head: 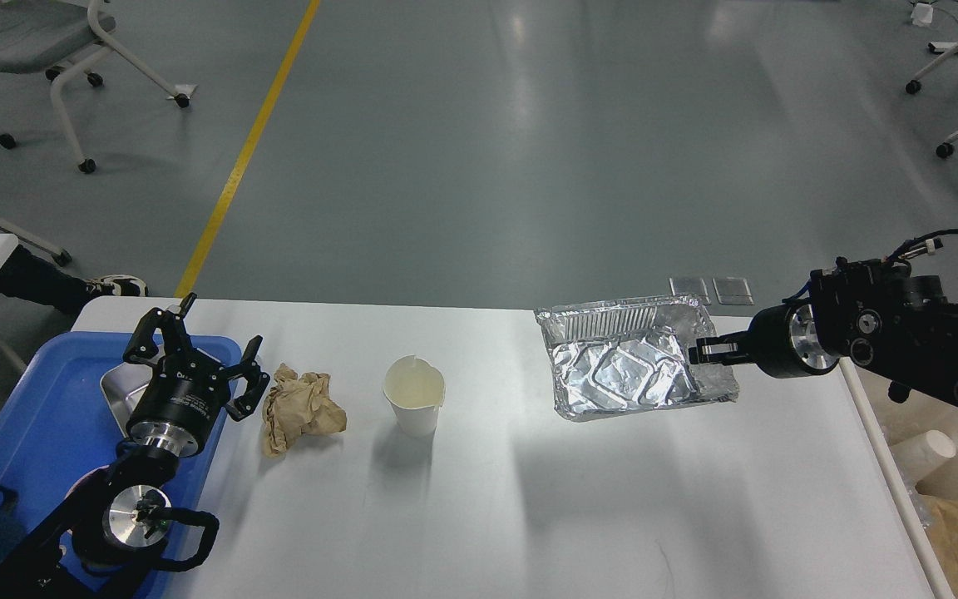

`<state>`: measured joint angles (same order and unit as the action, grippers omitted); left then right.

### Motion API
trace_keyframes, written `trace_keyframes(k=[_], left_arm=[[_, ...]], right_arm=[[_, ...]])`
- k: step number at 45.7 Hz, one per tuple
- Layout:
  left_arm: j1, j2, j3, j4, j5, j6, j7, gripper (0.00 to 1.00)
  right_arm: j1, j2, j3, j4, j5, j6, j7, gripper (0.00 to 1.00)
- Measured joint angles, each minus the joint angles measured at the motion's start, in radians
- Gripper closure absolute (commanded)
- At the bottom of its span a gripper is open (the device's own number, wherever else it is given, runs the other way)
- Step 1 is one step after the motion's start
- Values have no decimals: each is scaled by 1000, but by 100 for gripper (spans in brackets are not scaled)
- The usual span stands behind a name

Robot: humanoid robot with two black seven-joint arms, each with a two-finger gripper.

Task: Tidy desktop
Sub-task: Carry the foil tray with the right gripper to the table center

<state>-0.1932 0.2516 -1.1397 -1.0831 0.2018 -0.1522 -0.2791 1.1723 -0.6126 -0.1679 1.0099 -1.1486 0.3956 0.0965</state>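
The foil tray (pixel 624 366), near the worktop's (pixel 529 499) far right corner, is pinched at its right rim by the right pincer (pixel 705 351); the left pincer (pixel 200 366) is held spread beside the crumpled paper (pixel 300 409).

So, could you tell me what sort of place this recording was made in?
Probably a robotics lab or test hall: a grey sealed floor with a yellow line, rolling chairs, and a white desktop set with litter.
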Motion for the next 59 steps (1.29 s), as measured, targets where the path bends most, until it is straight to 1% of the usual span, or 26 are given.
trace_keyframes(k=[18, 24, 32, 41, 47, 54, 57, 59], left_arm=[[8, -2, 5, 2, 3, 46, 3, 4], [0, 0, 61, 2, 3, 57, 14, 4], [-16, 4, 105, 4, -7, 73, 41, 4], [-19, -3, 111, -2, -10, 77, 42, 4], [-8, -3, 113, -42, -12, 91, 41, 4], [13, 43, 123, -87, -3, 101, 43, 4], [13, 92, 138, -101, 0, 124, 44, 4], [9, 148, 158, -118, 1, 158, 43, 4]], right_arm=[[74, 162, -121, -84, 147, -35, 14, 100], [109, 199, -183, -107, 208, -45, 14, 100], [126, 210, -218, -114, 246, -55, 14, 100], [127, 206, -220, -113, 250, -59, 14, 100], [127, 203, -220, -113, 250, -60, 14, 100], [127, 203, -220, -112, 250, -60, 14, 100], [127, 203, -220, -112, 250, -61, 14, 100], [127, 204, -220, -112, 250, -64, 14, 100]])
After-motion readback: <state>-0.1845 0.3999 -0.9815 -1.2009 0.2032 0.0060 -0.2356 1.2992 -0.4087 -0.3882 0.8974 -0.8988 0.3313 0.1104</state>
